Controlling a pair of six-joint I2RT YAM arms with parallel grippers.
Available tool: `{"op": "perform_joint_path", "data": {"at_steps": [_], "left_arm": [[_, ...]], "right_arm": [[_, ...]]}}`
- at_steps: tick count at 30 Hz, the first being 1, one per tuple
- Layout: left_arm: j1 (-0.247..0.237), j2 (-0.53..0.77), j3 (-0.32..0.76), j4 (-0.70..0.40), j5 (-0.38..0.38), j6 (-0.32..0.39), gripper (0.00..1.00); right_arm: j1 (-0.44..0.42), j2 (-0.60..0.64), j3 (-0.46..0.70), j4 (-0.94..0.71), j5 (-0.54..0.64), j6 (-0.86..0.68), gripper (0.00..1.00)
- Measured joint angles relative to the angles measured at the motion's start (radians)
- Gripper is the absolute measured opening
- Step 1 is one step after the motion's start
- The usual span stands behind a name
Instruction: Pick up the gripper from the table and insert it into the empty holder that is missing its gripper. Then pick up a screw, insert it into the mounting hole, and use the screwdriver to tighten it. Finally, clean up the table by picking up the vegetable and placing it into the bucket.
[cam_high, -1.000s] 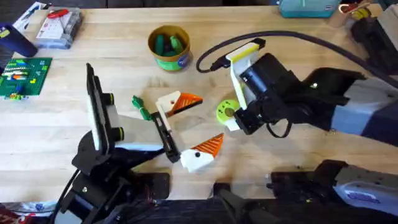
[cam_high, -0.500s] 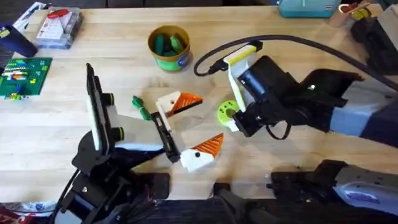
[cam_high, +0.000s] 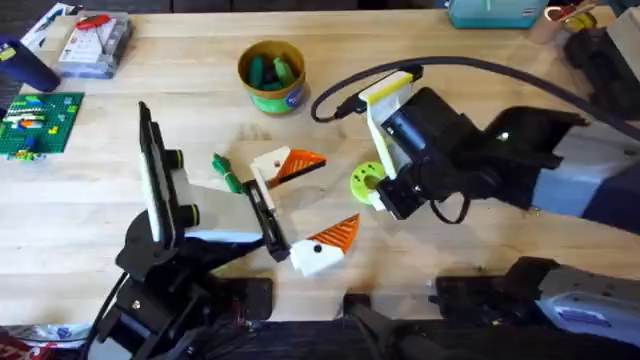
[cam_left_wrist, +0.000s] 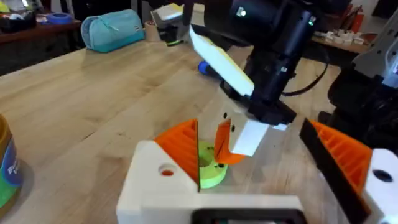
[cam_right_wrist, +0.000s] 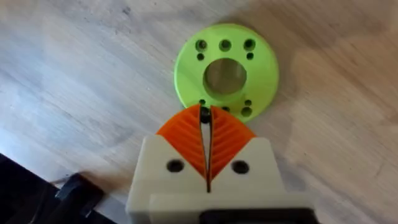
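Note:
My right gripper (cam_high: 374, 193) stands over a flat lime-green disc (cam_high: 362, 180) with several holes. Its orange pads (cam_right_wrist: 227, 140) are pressed together on a small dark screw (cam_right_wrist: 204, 114) at their tips, just over the disc's (cam_right_wrist: 226, 65) rim. My left gripper (cam_high: 308, 205) is held open above the table, one finger on each side of bare wood, and faces the disc (cam_left_wrist: 210, 171) and the right gripper (cam_left_wrist: 231, 140). The dark-green vegetable (cam_high: 228, 173) lies just left of it. The yellow bucket (cam_high: 272, 76) stands at the back with green pieces inside. The screwdriver and the holder are out of view.
A green brick board (cam_high: 40, 122) and a clear box (cam_high: 95, 42) sit at the far left. A teal pouch (cam_high: 495, 12) lies at the back right edge. A black cable (cam_high: 340, 92) loops over the table behind the right gripper.
The right gripper has shifted very slightly by the disc, and has closed. The left arm, the vegetable and the bucket have not moved.

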Motion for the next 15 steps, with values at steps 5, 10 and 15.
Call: {"op": "perform_joint_path", "data": {"at_steps": [5,10,15], "left_arm": [[0.000,0.000,0.000,0.000,0.000,0.000,0.994],[0.000,0.000,0.000,0.000,0.000,0.000,0.993],[0.000,0.000,0.000,0.000,0.000,0.000,0.993]], "right_arm": [[-0.001,0.001,0.110,-0.095,0.005,-0.007,0.004],[-0.003,-0.001,0.261,-0.200,0.005,-0.044,0.004],[-0.004,-0.008,0.343,-0.228,0.005,-0.058,0.004]]}}
